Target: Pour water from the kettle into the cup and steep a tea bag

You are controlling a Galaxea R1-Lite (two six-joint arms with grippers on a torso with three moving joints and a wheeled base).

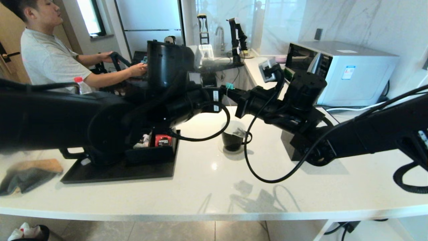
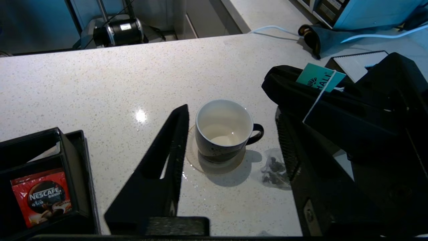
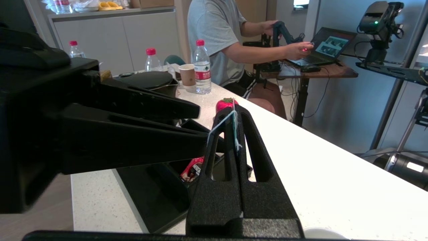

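Observation:
The cup point(image 2: 223, 132), a black mug with a white inside, stands on the white counter in a wet ring, with a little pale liquid at its bottom. My left gripper point(image 2: 230, 115) hovers above it, open, one finger on each side. My right gripper point(image 1: 230, 90) is shut on the teal tag point(image 2: 319, 78) and the string. The tea bag point(image 2: 274, 167) dangles from that string, outside the cup by its handle side, near my left gripper's far finger. The kettle point(image 3: 147, 80) shows behind my left fingers in the right wrist view; my left arm covers it in the head view.
A black tray point(image 1: 117, 172) at the left holds a box with a red Nescafe sachet point(image 2: 41, 197). A microwave point(image 1: 344, 72) stands at the back right, a folded cloth point(image 1: 26, 174) at the far left. A person sits beyond the counter.

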